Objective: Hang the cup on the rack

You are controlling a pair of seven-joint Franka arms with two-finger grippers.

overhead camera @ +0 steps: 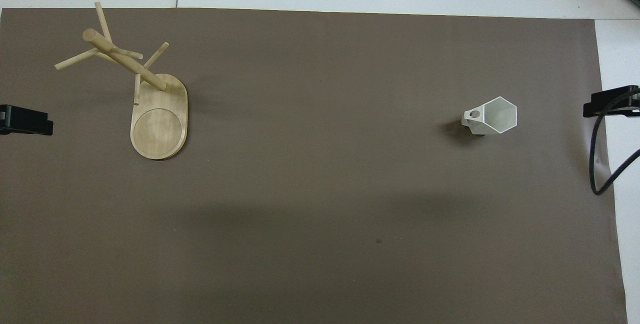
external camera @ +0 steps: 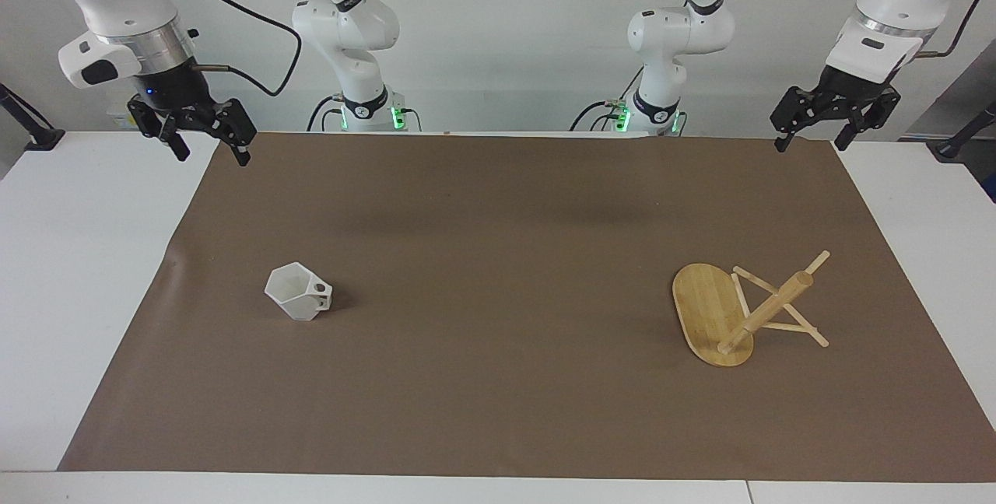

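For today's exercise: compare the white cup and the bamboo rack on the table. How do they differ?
The cup is white and faceted; the rack is light bamboo with a round post and thin pegs. The cup sits toward the right arm's end, the rack toward the left arm's. Both stand upright on the brown mat, untouched.

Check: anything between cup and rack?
Nothing: only bare brown mat separates the cup from the rack, shown in both views.

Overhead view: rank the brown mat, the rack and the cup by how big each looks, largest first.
1. The brown mat, which fills most of the view.
2. The rack, oval base plus post and pegs.
3. The cup, clearly the smallest.
All three rest on the table, so nearness hardly skews the order.
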